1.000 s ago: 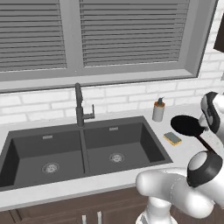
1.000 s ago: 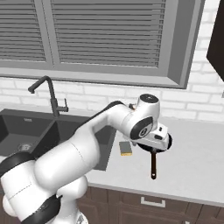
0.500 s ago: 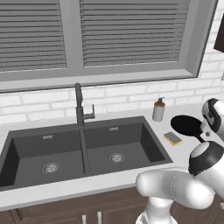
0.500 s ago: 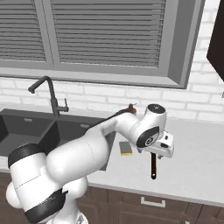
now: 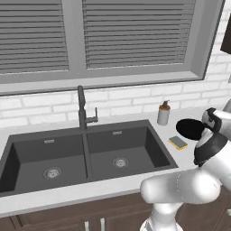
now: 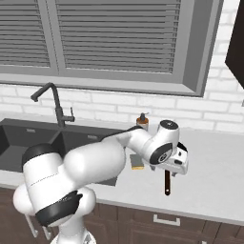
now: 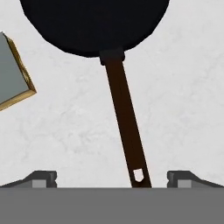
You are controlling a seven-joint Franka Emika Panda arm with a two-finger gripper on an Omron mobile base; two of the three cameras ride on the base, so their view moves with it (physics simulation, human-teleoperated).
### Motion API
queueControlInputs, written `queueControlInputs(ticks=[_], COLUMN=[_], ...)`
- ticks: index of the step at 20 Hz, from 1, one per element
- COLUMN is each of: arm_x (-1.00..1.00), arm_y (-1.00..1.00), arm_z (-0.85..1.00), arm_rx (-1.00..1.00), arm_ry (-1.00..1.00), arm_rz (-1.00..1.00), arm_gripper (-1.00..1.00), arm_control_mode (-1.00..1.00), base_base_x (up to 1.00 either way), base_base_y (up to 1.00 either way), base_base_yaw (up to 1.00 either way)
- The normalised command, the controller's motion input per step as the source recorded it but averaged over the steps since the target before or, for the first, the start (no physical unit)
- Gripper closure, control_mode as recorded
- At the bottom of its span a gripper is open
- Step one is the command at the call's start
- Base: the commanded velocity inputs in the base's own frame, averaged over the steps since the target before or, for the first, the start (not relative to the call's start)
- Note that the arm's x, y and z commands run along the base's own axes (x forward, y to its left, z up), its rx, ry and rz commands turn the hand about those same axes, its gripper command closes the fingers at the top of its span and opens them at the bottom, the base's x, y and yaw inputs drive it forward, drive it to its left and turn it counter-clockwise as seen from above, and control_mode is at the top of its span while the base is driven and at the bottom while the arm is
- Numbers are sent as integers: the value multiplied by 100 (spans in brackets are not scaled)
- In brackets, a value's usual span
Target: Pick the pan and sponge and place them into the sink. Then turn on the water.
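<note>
The black pan (image 7: pixel 94 26) lies on the pale counter right of the sink (image 5: pixel 67 153), its brown handle (image 7: pixel 124 118) running toward me. My gripper (image 7: pixel 113 181) hangs open straight above the handle's tip, which sits between the two fingertips (image 7: pixel 41 179) without touching either. In the right base view the hand (image 6: pixel 174 159) covers the pan's bowl and the handle (image 6: pixel 167 183) sticks out below it. The yellow sponge (image 7: pixel 13 74) with its grey top lies just beside the pan, toward the sink (image 6: pixel 19 138). From the left base view the pan (image 5: pixel 190 129) and sponge (image 5: pixel 177 142) both show beside my wrist.
A dark faucet (image 5: pixel 81 108) stands behind the divider of the double basin. A soap dispenser (image 5: pixel 163 113) sits on the counter behind the sponge, against the white brick wall. A window with blinds runs above. The counter's front edge is close to the handle's tip.
The hand has swung a little right and sunk closer to the pan's handle. Jaws stay open; pan and sponge have not moved.
</note>
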Motion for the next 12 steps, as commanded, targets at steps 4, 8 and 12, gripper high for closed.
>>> queueControlInputs(ticks=[4, 8, 12], arm_x=[19, 12, 6], arm_y=[-9, -14, -13], arm_z=[-33, -23, -26], arm_rx=[0, 0, 0], arm_ry=[8, 2, 0], arm_rz=[2, 2, 2], arm_gripper=[-100, -100, -100], arm_control_mode=[-100, -100, -100], base_base_x=[0, 0, 0], base_base_y=[0, 0, 0], base_base_yaw=[0, 0, 0])
